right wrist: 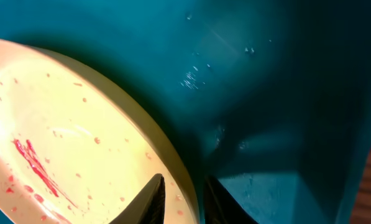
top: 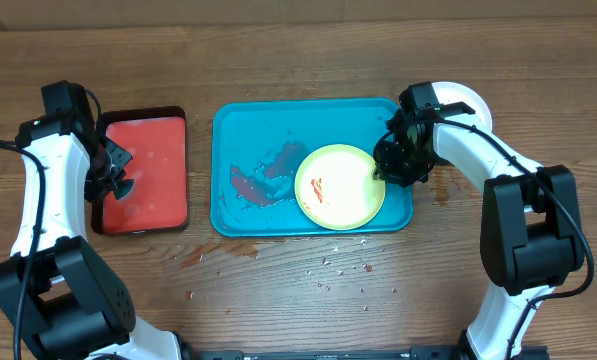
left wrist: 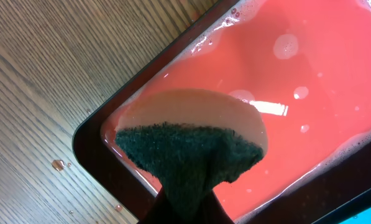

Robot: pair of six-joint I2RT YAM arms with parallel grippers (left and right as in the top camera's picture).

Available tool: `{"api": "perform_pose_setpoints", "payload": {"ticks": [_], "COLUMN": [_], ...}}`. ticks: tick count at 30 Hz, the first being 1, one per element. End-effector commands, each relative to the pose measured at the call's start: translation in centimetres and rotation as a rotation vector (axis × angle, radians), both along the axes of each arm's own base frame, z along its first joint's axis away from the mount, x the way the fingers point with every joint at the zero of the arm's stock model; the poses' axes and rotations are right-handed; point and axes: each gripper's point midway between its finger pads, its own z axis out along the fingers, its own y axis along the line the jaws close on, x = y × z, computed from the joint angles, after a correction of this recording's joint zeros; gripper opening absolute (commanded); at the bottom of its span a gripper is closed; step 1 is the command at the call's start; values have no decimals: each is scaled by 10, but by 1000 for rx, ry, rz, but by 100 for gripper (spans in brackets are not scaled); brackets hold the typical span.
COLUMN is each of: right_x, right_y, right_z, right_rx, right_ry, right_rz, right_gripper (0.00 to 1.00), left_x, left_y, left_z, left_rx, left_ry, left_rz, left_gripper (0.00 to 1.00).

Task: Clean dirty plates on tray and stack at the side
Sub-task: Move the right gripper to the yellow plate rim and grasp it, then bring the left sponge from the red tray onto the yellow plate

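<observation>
Closest to my right wrist lens are my own two dark fingertips (right wrist: 153,198), set astride the rim of the yellow-green plate (right wrist: 61,124). One sits over the plate's inner side, the other outside it above the teal tray (right wrist: 266,93). My right claw (right wrist: 183,182) is parted only a sliver, barely wider than that rim. Whether the pads press on it I cannot tell.

Counting from overhead, I find one plate on the tray, in its right half and toward my side. One more round white plate (top: 475,100) shows on the table (top: 298,50) just beyond the tray's right edge, half hidden by my right arm. Whether others lie under it I cannot tell. Trays come to two: the teal one in the middle and a smaller dark tray (top: 148,130) well to its left.

The plate on the tray has a pale cream face with a yellow-green rim. One red streak (right wrist: 36,165) runs left of its centre, and fine red specks are scattered around that. Reddish wet smears (top: 258,182) mark the tray's left half.

My left claw (top: 118,172) is pinched on one sponge (left wrist: 191,155), dark green scourer over a tan body. It is held above the pink liquid (left wrist: 297,62) in the dark tray. Small droplets (top: 338,265) dot the table on my side of the teal tray.
</observation>
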Motion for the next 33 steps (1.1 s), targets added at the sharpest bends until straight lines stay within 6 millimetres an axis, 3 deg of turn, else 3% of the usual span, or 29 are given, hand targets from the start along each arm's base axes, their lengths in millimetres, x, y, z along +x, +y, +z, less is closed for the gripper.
{"api": "perform_pose_setpoints", "payload": {"ticks": [1,16,18,21,26,33], "right_x": [-5,-5,-3,-3,-7,-8], "right_y": [1,24,27,31,41,63], "right_z": [-4,-9,-10,-12,-19,-31], "right_rx": [-13,-85,-85,-83,-84,-63], "right_ry": [38,-22,-30,-37,-28,-26], "right_rz": [-44,30,37,53,75,65], "right_gripper": [23,24,17,8,8,7], "left_x": [-1,10,14,23,31,46], "left_y": [-4,-20,-27,-40,-58,-117], "left_z": [-3,-3,-3,-1,3,17], "left_rx": [-16,-102,-134,-194,-273,-440], "left_ry": [1,-41,-59,-100,-153,-266], "left_rz": [8,-94,-135,-229,-328,-574], "left_gripper": [4,4,4,4,4,4]}}
